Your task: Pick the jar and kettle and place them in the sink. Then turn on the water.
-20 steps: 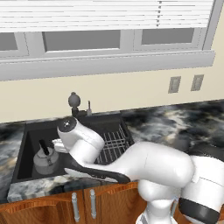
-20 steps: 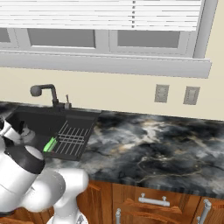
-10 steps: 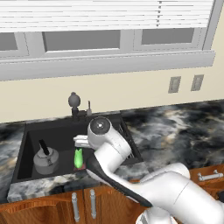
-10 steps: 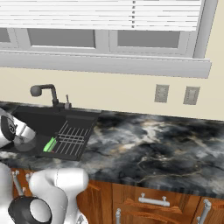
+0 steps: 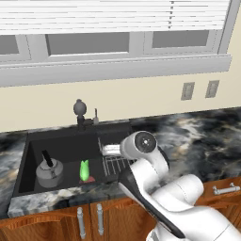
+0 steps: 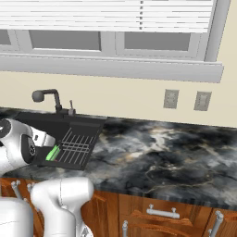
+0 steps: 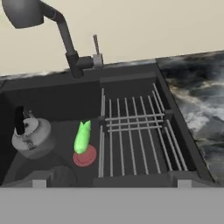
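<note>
The grey kettle [image 5: 49, 172] [image 7: 29, 134] stands upright on the left of the black sink's [image 5: 66, 143] [image 7: 131, 85] floor. Beside it the green jar [image 5: 84, 170] [image 7: 82, 136] [image 6: 52, 153] leans over a red disc, just left of the wire rack [image 5: 115, 164] [image 7: 135, 135]. My gripper [image 7: 111, 183] is open and empty, held above the sink's front edge over the rack and looking down into the basin. Its hand [image 5: 110, 150] is apart from both things. No water runs from the dark faucet [image 5: 80, 109] [image 7: 26, 13] [image 6: 39, 96].
A thin lever [image 7: 95, 43] stands beside the faucet's base at the back rim. Dark marbled counter [image 6: 152, 157] stretches to the right of the sink. Two wall outlets [image 6: 171, 98] sit above it, and wooden cabinets [image 6: 162, 213] run below.
My arm has swung from the left of the sink to the right, over the rack, and drawn back. The jar and kettle stay put. The gripper stays open.
</note>
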Controlling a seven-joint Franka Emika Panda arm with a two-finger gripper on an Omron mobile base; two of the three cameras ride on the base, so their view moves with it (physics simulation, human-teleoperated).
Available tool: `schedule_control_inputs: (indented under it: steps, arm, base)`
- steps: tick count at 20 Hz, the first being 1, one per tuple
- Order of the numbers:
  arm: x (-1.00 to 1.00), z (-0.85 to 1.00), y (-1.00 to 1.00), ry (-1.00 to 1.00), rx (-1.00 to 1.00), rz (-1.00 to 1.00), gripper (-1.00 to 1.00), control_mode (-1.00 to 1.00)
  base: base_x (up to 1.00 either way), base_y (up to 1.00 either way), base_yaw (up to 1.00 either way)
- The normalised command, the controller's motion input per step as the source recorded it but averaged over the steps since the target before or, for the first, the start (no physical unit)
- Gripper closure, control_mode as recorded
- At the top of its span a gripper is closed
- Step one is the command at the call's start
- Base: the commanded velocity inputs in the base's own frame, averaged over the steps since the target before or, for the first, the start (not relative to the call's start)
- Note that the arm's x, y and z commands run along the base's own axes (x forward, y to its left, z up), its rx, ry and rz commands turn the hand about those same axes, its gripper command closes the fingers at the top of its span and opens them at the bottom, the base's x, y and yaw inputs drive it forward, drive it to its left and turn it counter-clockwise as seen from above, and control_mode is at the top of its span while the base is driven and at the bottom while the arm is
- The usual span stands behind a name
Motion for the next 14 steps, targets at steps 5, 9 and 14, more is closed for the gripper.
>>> schedule_control_inputs:
  steps: [5,9,14]
  arm:
    - [0.0,0.12,-0.43,-0.16,0.0,0.09,-1.0,-1.0]
    - [0.0,0.19,-0.21,-0.16,0.0,0.04,-1.0,-1.0]
    - [0.0,0.21,-0.16,-0.18,0.0,0.01,-1.0,-1.0]
  base:
    - [0.0,0.0,0.0]
    - [0.0,0.0,0.0]
    - [0.0,0.0,0.0]
